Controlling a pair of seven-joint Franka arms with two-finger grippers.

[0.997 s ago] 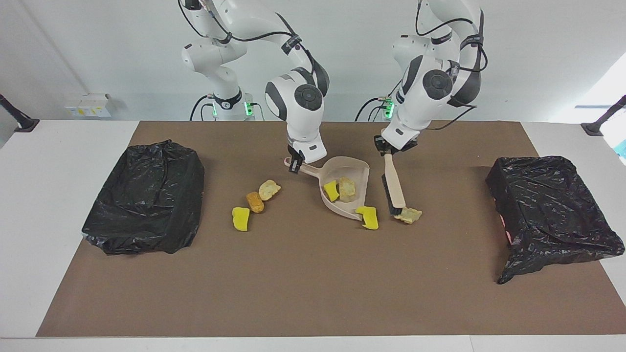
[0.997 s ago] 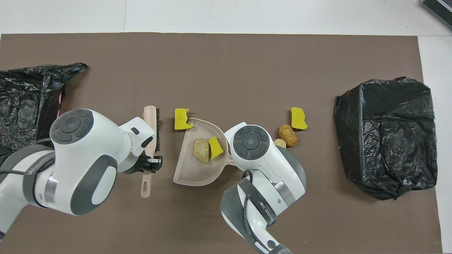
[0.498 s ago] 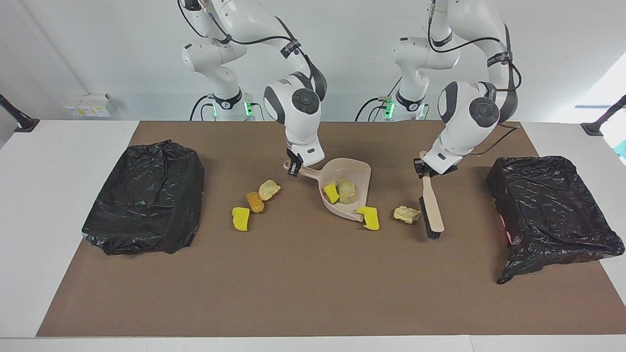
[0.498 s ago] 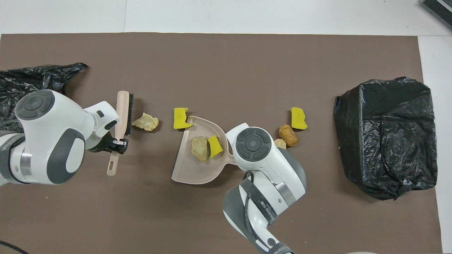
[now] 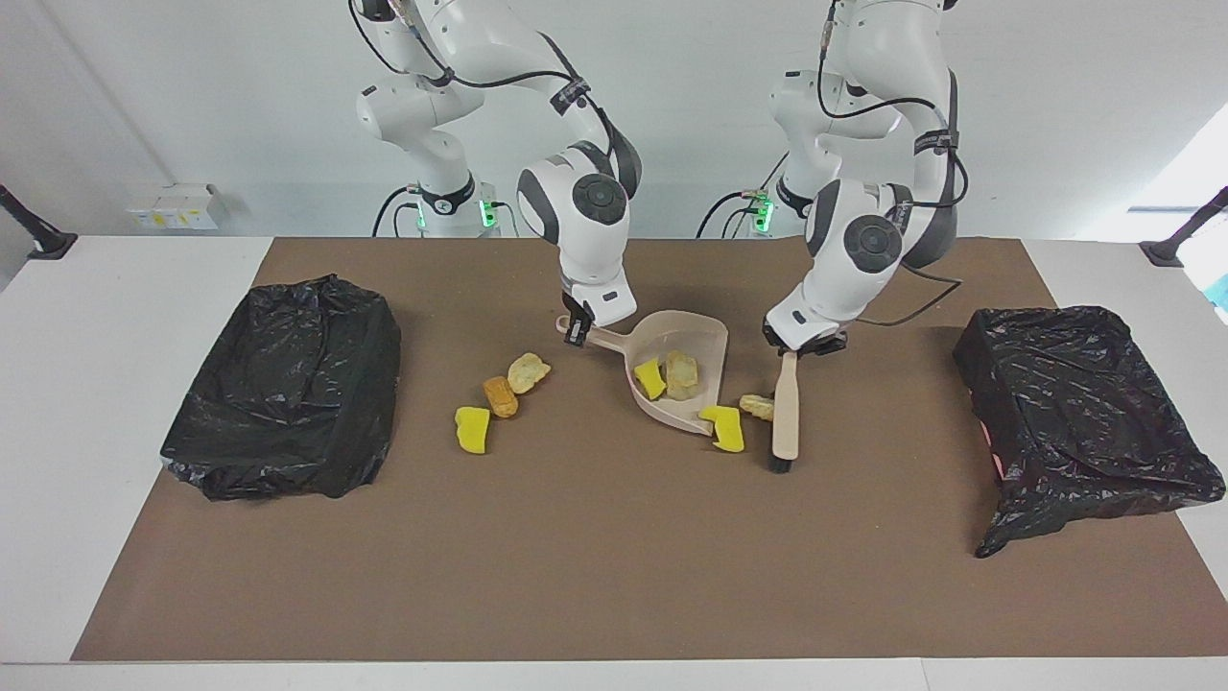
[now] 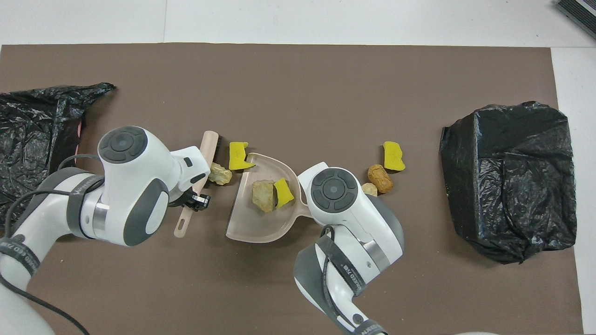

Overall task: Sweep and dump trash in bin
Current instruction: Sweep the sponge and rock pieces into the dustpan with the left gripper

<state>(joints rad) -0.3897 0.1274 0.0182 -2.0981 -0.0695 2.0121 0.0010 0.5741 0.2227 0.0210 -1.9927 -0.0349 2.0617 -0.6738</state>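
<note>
trash [image 5: 757, 407] beside brush [image 5: 785, 417] | left gripper [image 5: 804, 347] clenches brush, angled down | right gripper [image 5: 577, 329] grips dustpan [image 5: 683, 338]

White bench [image 5: 115, 403] under a brown rectangular mat [image 5: 614, 576]. Small white wall box with yellow labels [image 5: 175, 205] past the right arm's end of the bench. Black clamp mounts [image 5: 34, 230] [image 5: 1185, 230] at both bench ends. Dark ribbed item [image 6: 577, 11], cut off by the overhead view's corner.

two trash pieces [image 5: 669, 375] in dustpan [image 5: 705, 334]; brush [image 5: 785, 422] beside it
</note>
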